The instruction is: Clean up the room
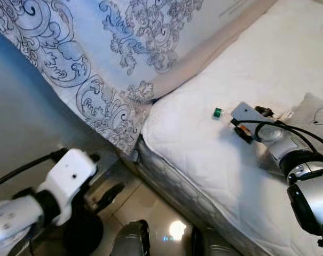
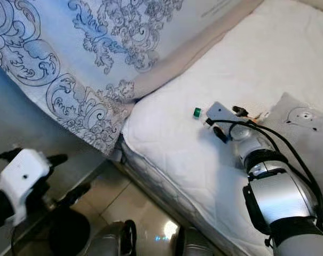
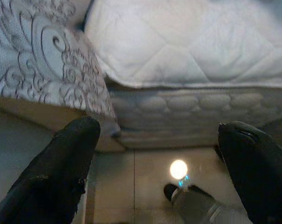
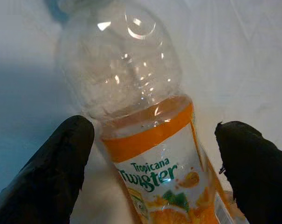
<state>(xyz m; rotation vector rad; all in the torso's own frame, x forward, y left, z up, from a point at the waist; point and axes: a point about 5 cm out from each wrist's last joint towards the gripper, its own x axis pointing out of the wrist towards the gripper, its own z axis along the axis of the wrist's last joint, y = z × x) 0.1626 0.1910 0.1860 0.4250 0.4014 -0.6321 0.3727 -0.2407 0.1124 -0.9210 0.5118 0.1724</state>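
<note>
Clear plastic, orange label — a Tropicana Twister bottle (image 4: 145, 140) lies on its side on the white quilted mattress (image 1: 204, 154), its green cap (image 1: 217, 112) poking out at about ten o'clock from the right wrist. The right gripper (image 4: 154, 172) has its two black fingers spread wide, one either side of the bottle's labelled body, touching nothing yet. At three o'clock from that arm sits a grey pillow (image 2: 300, 120); a blue-patterned bedspread (image 1: 97, 58) hangs off the mattress corner toward ten o'clock. The left gripper (image 3: 164, 172) hangs high over the tiled floor (image 3: 150, 186) beside the bed, fingers apart and empty. The step in hand looks like picking up the bottle — next the right fingers would need to sink a little further round its body and close.
</note>
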